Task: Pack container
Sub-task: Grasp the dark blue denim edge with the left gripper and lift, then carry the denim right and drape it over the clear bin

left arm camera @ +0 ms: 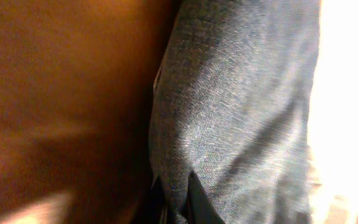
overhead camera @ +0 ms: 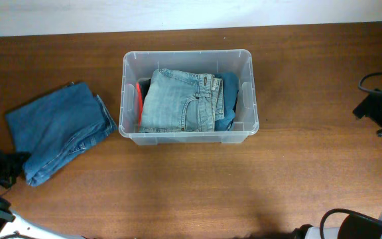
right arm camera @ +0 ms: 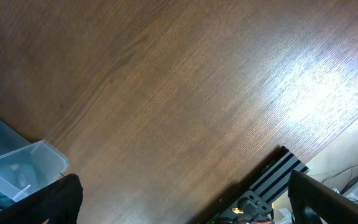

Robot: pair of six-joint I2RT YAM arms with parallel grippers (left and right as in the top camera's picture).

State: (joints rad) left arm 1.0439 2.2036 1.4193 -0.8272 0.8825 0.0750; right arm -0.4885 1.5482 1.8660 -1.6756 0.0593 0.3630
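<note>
Left of the container (overhead camera: pixel 186 52), left fingers (left arm camera: pixel 199 202) pinch dark jeans (overhead camera: pixel 58 129); right fingers (right arm camera: pixel 61 199) gape, empty.

We see the top view sharp and evenly lit. The brown table (overhead camera: pixel 297 99) looks a bit dim, and it gets darker near the far edge. The white strip (overhead camera: pixel 178 13) at the far side is very bright. Light shines softly on the rim of the clear container (overhead camera: pixel 244 86).

In the left wrist view almost everything is blurry. The blue cloth (left arm camera: pixel 241 124) is very close and fuzzy. The brown part beside it is just a smear. The right edge is washed out white with glare.

In the right wrist view the wood grain is sharp. A big bright shine lies on it toward the right side.
</note>
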